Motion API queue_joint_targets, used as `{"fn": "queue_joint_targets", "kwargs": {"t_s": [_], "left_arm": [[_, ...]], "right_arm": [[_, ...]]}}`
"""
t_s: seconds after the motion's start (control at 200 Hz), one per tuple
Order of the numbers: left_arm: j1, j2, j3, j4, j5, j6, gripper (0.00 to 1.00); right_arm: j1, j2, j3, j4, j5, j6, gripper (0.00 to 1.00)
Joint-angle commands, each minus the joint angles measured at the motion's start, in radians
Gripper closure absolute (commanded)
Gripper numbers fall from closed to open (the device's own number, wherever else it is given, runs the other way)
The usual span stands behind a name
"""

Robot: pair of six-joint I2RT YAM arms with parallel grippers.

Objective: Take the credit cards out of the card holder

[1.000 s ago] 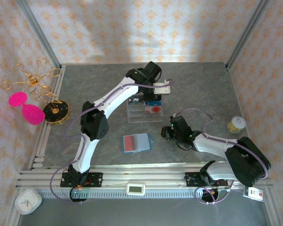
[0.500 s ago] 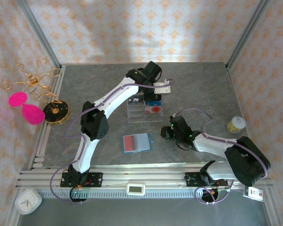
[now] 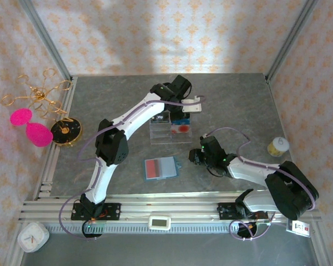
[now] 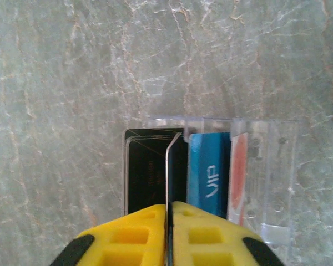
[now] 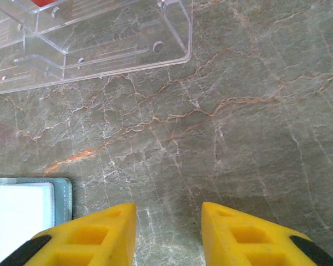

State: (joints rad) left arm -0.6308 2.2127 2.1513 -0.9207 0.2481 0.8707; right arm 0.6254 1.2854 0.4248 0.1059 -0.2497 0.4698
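Note:
The teal card holder (image 3: 170, 168) lies open on the table, near the front, with a red card (image 3: 152, 167) showing in its left half. My left gripper (image 4: 169, 206) is shut on a thin dark card (image 4: 168, 166) seen edge-on. It holds that card upright over the clear compartment tray (image 4: 277, 166), between a black card (image 4: 144, 172) and a blue VIP card (image 4: 209, 172). A pale card with red print (image 4: 238, 166) stands further right. My right gripper (image 5: 169, 213) is open and holds nothing, low over bare table. The holder's corner (image 5: 64, 191) lies to its left.
The clear tray (image 3: 171, 128) sits mid-table under the left gripper (image 3: 176, 113), and its near edge (image 5: 100, 44) is ahead of the right gripper (image 3: 195, 158). A gold wire ornament (image 3: 41, 94), pink shapes (image 3: 38, 134) and a black disc (image 3: 65, 132) stand at the left edge. A pale roll (image 3: 277, 146) sits at the right.
The left wrist has shifted slightly right over the tray with the card in its grip. The right arm and the card holder have not moved.

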Motion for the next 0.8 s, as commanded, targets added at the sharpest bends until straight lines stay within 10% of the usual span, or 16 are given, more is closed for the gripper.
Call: {"fn": "queue_joint_targets", "kwargs": {"t_s": [0.0,0.481,0.796], "left_arm": [[-0.006,0.0,-0.014,0.081,-0.067,-0.042,0.8],[-0.003,-0.173,-0.1,0.358,-0.129,-0.271,0.75],[-0.03,-0.631,-0.755,0.817,-0.073,-0.773,0.72]], "right_arm": [[-0.006,-0.025,0.005,0.014,-0.001,-0.014,0.65],[-0.001,-0.077,0.019,0.018,-0.069,-0.072,0.58],[0.234,-0.085,0.08,0.004,0.055,-0.065,0.58]]}}
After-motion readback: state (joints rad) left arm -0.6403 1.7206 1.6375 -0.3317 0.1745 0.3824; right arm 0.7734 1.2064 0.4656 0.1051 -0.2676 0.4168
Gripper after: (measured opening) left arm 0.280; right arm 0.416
